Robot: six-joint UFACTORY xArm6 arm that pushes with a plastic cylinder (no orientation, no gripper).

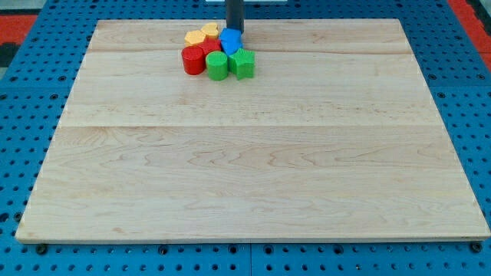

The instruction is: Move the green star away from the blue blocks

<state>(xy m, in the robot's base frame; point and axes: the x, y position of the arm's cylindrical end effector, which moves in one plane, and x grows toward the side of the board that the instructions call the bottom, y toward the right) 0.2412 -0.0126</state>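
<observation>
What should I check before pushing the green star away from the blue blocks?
1. Star found: ok. The green star sits at the cluster's right end, near the view's top.
2. Tip placed: not ok. My tip is at the view's top, behind the blue block, not against the star.
3. Star apart from blue: not ok. It lies right below the blue block, seemingly touching.
4. Neighbours: not ok. The green cylinder sits tight on the star's left and could get dragged along.
5. Second blue block: cannot tell. Only one shows clearly.
6. Escape path: ok. The board is bare toward the view's bottom and right.
</observation>
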